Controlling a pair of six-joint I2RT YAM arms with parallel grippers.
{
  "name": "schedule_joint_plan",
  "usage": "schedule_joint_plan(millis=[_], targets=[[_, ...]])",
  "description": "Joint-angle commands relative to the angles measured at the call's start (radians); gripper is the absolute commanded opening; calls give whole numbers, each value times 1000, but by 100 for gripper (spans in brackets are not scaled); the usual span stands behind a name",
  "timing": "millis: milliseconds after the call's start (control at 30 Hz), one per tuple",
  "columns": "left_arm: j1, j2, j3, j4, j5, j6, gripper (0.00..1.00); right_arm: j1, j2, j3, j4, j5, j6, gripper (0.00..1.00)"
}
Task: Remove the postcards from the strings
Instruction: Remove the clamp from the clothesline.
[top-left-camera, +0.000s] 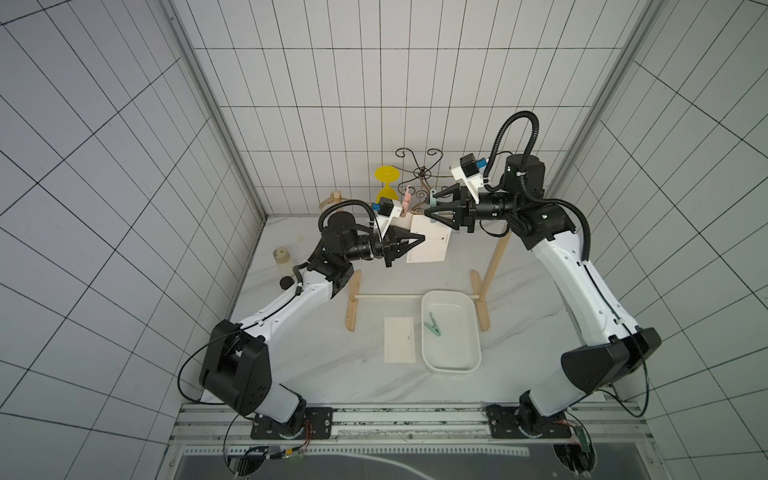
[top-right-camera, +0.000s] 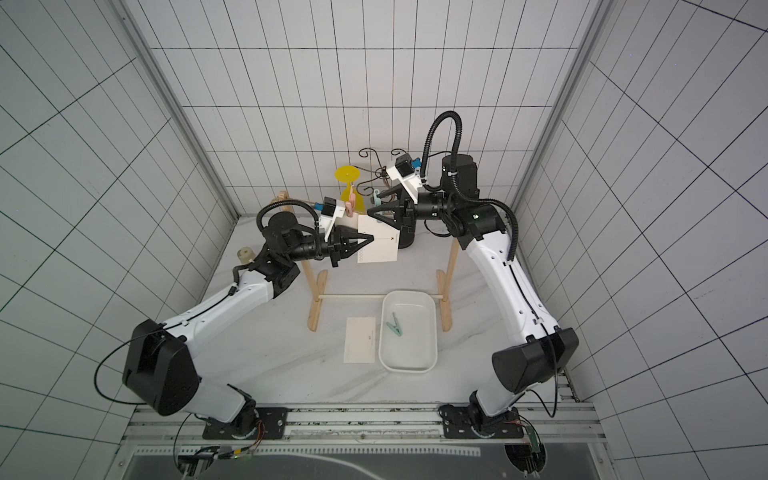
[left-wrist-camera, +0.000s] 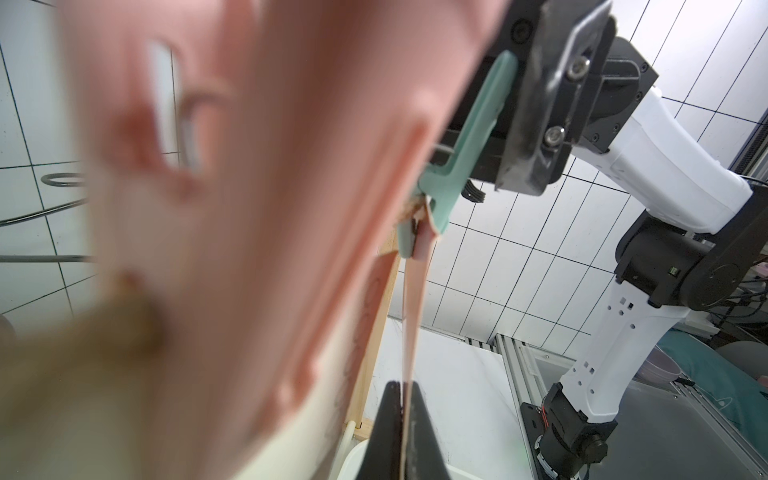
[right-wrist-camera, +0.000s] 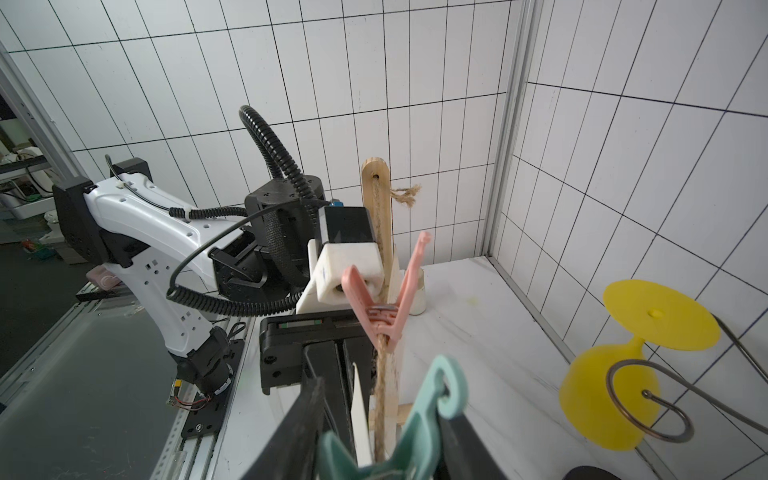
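Left gripper (top-left-camera: 422, 238): black fingers clamped flat on the left edge of the hanging postcard (top-left-camera: 432, 245), a thin white sheet with a small dark logo and a dotted line. It hangs below the twine (right-wrist-camera: 380, 374), long axis downward, slightly tilted, face toward the robot. Its upper right corner sits in a teal clothespin (top-left-camera: 433, 199), whose handles the right gripper (top-left-camera: 431, 206) is closing on from both sides. A pink clothespin (top-left-camera: 406, 203) rides the same twine just beside the left wrist camera and blurs most of that view; whether it bites the card cannot be told. Tan twisted jute, knotted through a light wooden post (right-wrist-camera: 376, 199). Second postcard (top-left-camera: 400, 345) lies flat on the marble tabletop (top-left-camera: 311, 365), long axis toward the robot, just beside a white rounded tray (top-left-camera: 451, 369) holding a loose teal peg (top-left-camera: 432, 329). Behind the frame: a yellow plastic goblet (top-left-camera: 387, 185) and a wire stand (top-left-camera: 419, 166).
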Motion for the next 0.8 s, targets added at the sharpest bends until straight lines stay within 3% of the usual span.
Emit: schedule_joint_plan(millis=[0, 233, 300, 400, 767], targets=[[5, 4, 30, 10, 11, -4, 0, -8, 9, 66, -27, -46, -18, 39], [6, 3, 30, 10, 12, -5, 0, -10, 11, 62, -28, -55, -16, 30], [6, 1, 28, 10, 12, -4, 0, -10, 13, 63, -28, -57, -15, 22], [6, -3, 26, 10, 12, -7, 0, -10, 13, 61, -27, -51, -13, 0], [6, -13, 16, 22, 7, -24, 0, -5, -9, 12, 34, -11, 23, 0]])
